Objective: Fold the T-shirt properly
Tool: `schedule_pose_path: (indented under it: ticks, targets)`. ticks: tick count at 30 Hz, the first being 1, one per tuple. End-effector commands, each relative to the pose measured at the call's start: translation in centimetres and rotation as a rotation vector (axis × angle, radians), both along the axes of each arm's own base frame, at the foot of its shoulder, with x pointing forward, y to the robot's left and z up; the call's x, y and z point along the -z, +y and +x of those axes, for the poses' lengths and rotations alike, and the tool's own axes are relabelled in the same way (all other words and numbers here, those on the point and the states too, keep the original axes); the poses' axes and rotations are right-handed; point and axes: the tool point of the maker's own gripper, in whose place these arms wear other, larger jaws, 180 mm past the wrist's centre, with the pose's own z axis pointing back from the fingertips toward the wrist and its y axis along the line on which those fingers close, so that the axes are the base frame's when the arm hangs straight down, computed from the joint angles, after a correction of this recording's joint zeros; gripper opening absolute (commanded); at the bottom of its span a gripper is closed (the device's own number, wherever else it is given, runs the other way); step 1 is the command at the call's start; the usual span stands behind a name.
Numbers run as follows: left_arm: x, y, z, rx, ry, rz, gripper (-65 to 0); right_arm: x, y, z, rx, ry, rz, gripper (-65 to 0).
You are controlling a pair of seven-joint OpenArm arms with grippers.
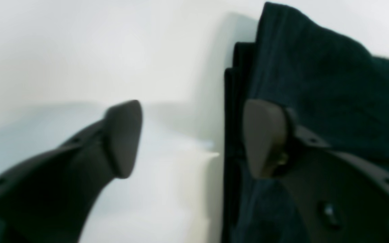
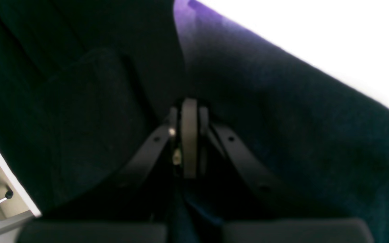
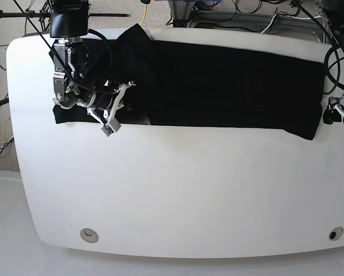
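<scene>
Lying folded lengthwise along the far side of the white table (image 3: 172,195), the T-shirt (image 3: 218,86) is pinched at one end by the right gripper (image 2: 189,135), jaws pressed together on cloth. Only that wrist view shows a purple patch (image 2: 194,20) beyond the jaws. The left gripper (image 1: 194,138) is spread, one finger (image 1: 265,138) over the shirt's layered edge, the other (image 1: 123,138) beside it over bare table.

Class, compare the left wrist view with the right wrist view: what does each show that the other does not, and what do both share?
Only the left wrist view shows the left end effector open, one finger over the bare white table, the other over stacked cloth edges. Only the right wrist view shows the right end effector shut on the T-shirt, a purple patch on the cloth, and a chair base past the table's edge. Both show dark cloth on the white table.
</scene>
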Motion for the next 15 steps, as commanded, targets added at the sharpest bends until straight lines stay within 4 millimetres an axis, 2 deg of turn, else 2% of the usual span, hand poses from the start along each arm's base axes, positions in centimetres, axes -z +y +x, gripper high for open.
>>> schedule_pose_path:
  ticks: [1,5,7,15]
  targets:
    - [-4.2,1.0,1.6,0.021,-0.107,0.050,-17.7,0.1,-0.7,0.1,-0.005,0.002,-0.041,-65.0]
    - [-5.0,1.0,1.6,0.021,-0.134,0.043,-17.0,0.1,-0.7,0.2,-0.004,0.002,-0.040,-65.0]
    - [-4.7,1.2,1.5,0.006,-0.148,-0.001,-14.7,-0.1,-0.6,0.4,-0.003,-0.003,-0.029,-65.0]
    - [-3.6,0.7,1.7,-0.028,-0.185,-0.078,-13.5,-0.2,-0.5,0.3,-0.005,-0.005,-0.028,-65.0]
